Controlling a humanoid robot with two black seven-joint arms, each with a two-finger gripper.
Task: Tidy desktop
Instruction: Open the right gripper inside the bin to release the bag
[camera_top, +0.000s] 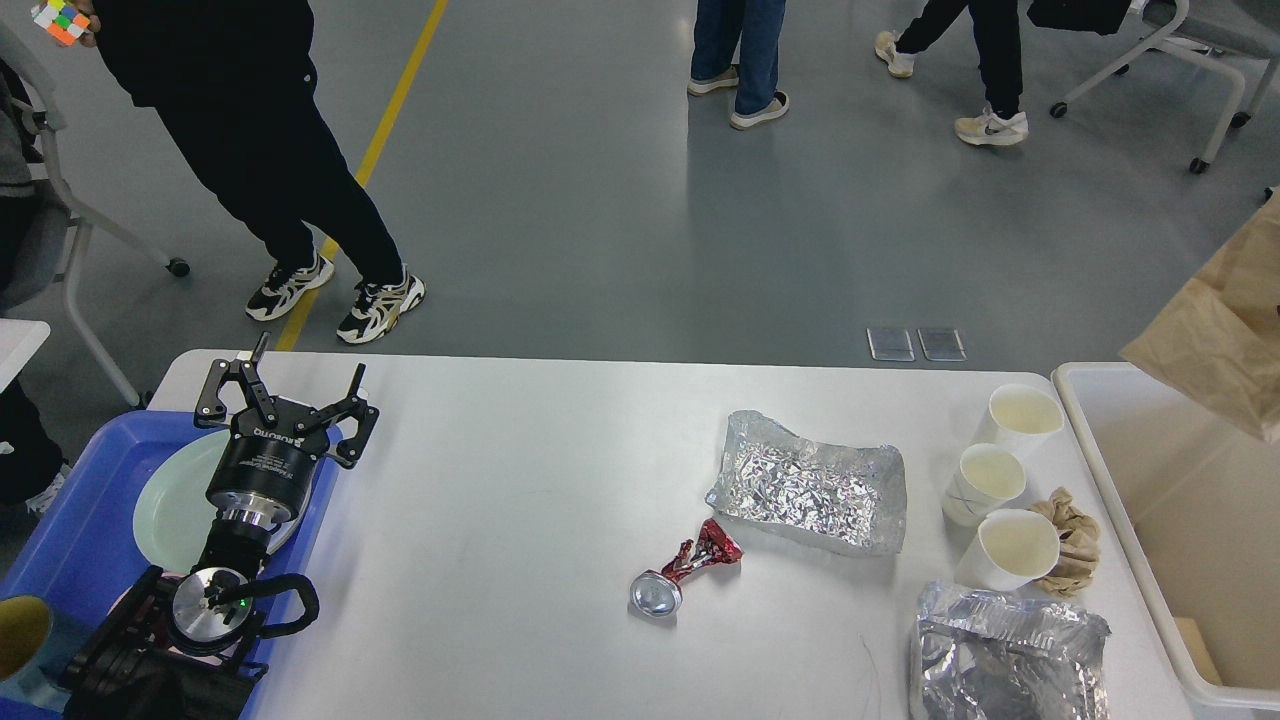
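Note:
The desktop (520, 480) is a wide white-grey tabletop. On it lie a crushed red can (685, 570), a foil tray (810, 482) and a second crumpled foil piece (1010, 650). Three white paper cups (1005, 480) stand at the right, with a brown paper wad (1075, 535) beside them. My left gripper (285, 390) stands open above the blue tray's edge, holding nothing. A brown paper bag (1225, 325) hangs at the right edge over the bin; my right gripper is out of view.
A blue tray (80, 500) with a pale green plate (170, 510) sits at the table's left end. A cream-white bin (1180, 500) stands at the right end. People stand on the floor beyond the table.

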